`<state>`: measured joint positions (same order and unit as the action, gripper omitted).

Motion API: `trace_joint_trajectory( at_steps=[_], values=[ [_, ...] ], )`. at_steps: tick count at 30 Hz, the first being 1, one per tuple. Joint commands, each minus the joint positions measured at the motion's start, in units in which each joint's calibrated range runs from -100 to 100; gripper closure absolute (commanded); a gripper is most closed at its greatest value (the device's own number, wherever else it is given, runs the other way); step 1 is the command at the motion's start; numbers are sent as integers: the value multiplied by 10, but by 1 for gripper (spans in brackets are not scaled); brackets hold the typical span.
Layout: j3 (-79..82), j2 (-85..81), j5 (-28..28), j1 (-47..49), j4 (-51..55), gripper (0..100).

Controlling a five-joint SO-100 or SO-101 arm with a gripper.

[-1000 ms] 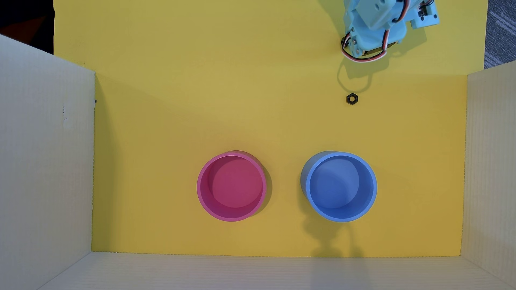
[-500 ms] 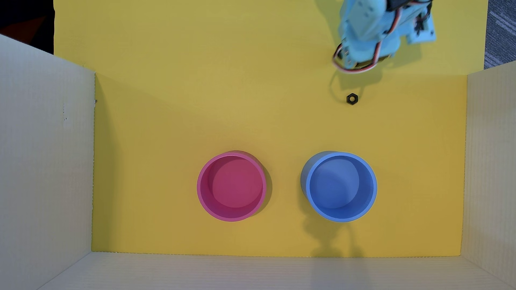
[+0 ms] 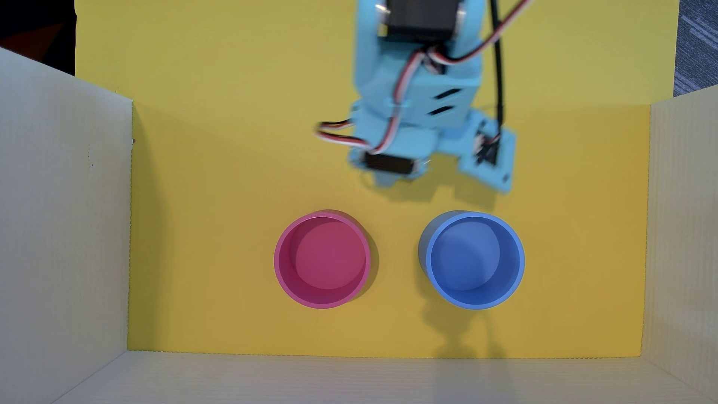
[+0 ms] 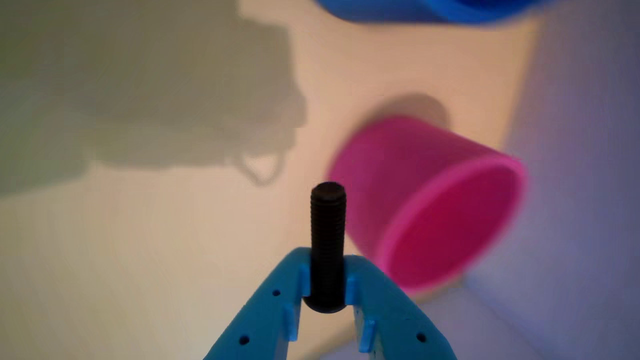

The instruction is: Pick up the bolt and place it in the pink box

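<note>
Gripper (image 4: pixel 327 280) of light blue plastic, seen from the wrist view, clamped on the bolt (image 4: pixel 328 235): the two fingers (image 4: pixel 270 310) close on the lower part of the black threaded shaft, and the shaft stands up between them with its flat end toward the top of the picture. Bolt head at the bottom of the grip, partly tucked between the fingers. Behind and to the right of the bolt in this view, the pink box (image 4: pixel 425 200), a round container that appears tipped because of the camera angle, its open mouth facing lower right; bolt and pink box are apart, the bolt held in the air in front of it. Blue round container (image 4: pixel 425 10) only as a blurred edge along the top of the wrist view.

Overhead view: the arm (image 3: pixel 415 97) reaches down from the top edge over the yellow surface (image 3: pixel 213 175), its image smeared by motion, with red-white-black servo cables (image 3: pixel 338 134) looping off its left side and a black cable on its right. Gripper fingers and bolt are hidden beneath the arm body here. Pink box (image 3: pixel 280 272) stands upright on the surface, below and to the left of the arm's lower end; blue round container (image 3: pixel 518 268) stands upright beside it on the right, the two near one another but not touching. Both containers show bare bottoms. Pale corrugated cardboard walls (image 3: pixel 62 233) enclose the surface on the left, right and bottom sides of the picture.
</note>
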<state>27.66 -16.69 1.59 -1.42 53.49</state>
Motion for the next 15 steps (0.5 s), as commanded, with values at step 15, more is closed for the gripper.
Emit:
trace_joint_trajectory(
  at_steps=[15],
  values=[
    [-289,191,3,-73,22,99]
  ],
)
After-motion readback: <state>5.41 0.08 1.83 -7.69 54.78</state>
